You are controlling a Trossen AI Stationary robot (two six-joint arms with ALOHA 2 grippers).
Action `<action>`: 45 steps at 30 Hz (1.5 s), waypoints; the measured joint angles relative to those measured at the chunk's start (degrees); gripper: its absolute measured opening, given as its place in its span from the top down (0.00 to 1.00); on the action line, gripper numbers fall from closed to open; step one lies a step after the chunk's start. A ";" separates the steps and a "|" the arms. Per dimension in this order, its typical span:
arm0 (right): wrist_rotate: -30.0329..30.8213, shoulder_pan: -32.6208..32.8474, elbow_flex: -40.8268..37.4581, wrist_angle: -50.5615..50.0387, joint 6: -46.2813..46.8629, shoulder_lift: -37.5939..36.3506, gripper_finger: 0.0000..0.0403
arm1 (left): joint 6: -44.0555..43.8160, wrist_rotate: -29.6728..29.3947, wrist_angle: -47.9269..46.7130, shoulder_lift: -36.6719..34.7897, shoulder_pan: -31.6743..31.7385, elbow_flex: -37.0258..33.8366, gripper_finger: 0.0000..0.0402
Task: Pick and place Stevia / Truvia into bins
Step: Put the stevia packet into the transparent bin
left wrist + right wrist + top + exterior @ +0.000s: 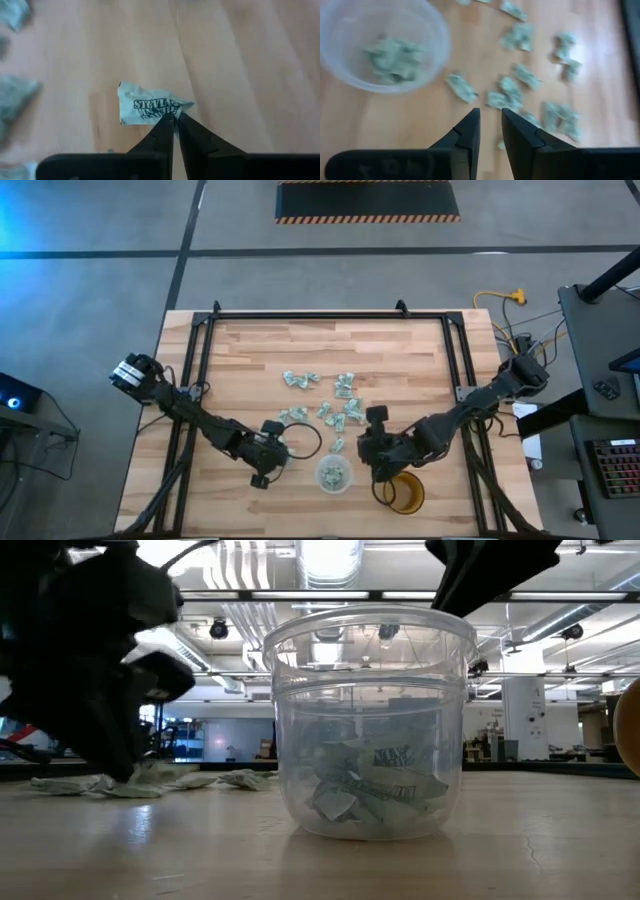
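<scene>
While roughly a dozen loose Stevia sachets (330, 402) lie scattered at the table's (250, 350) centre, one clear plastic cup (333, 474) stands toward six o'clock with several crumpled sachets inside, and one amber mug (405, 493) sits at about three o'clock of the cup. The left gripper (283, 442), at ten o'clock of the cup, has its fingers pinched tight on a single sachet (150, 106); only the left wrist view shows its printed "Stevia" lettering. The right gripper (372, 423), at one o'clock of the cup, hovers with fingers narrowly parted and empty. Only the low view shows the cup's contents from the side.
</scene>
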 joint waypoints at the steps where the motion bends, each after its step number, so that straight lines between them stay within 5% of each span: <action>1: 0.97 -0.01 -0.01 -0.97 0.78 -0.01 0.83 | 0.77 -0.65 -0.14 -0.17 0.00 0.64 0.98; 11: 2.01 -0.80 -3.23 -2.11 2.66 -0.03 0.81 | 11.63 -11.03 5.57 -0.64 0.00 8.03 0.98; 26: 1.99 -1.15 -4.66 -1.55 2.51 -0.03 0.84 | 24.79 -6.16 29.23 7.05 1.23 8.00 0.98; 39: 1.94 -2.42 -7.33 1.03 2.45 0.01 0.85 | 26.26 -6.10 29.20 9.00 1.90 10.31 0.97; 45: 1.94 -3.54 -8.24 1.80 2.24 0.04 0.85 | 26.18 -6.11 27.89 9.03 1.90 10.20 0.84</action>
